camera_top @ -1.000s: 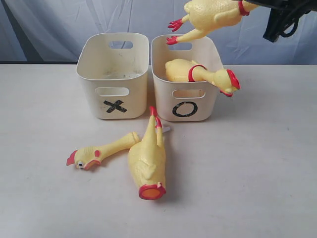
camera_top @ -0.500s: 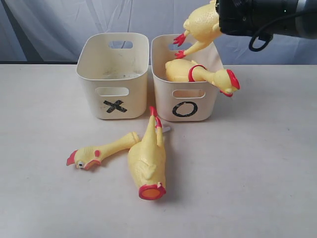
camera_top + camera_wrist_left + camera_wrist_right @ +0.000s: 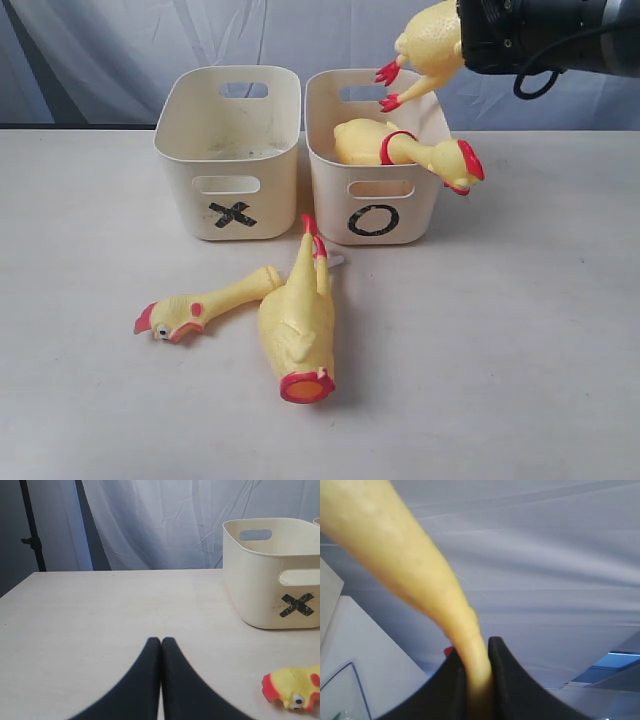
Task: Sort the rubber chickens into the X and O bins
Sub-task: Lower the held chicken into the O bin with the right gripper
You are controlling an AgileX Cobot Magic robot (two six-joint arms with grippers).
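Two cream tubs stand side by side at the back: the X bin (image 3: 229, 150) on the left, the O bin (image 3: 375, 160) on the right. One rubber chicken (image 3: 405, 147) lies in the O bin with its head over the rim. My right gripper (image 3: 478, 652) is shut on the neck of another chicken (image 3: 425, 50), held in the air above the O bin's far right corner, feet toward the bin. On the table lie a headless chicken body (image 3: 298, 318) and a head-and-neck piece (image 3: 205, 304). My left gripper (image 3: 161, 641) is shut and empty, low over the table.
The X bin (image 3: 272, 570) and the head piece (image 3: 292, 686) show in the left wrist view. A dark stand (image 3: 31, 530) and grey curtain lie behind the table. The right arm (image 3: 545, 35) reaches in at the top right.
The right arm has swung the held chicken from lying across the top to hanging closer over the O bin, then shifted it slightly right. The left gripper and the table pieces have not moved.
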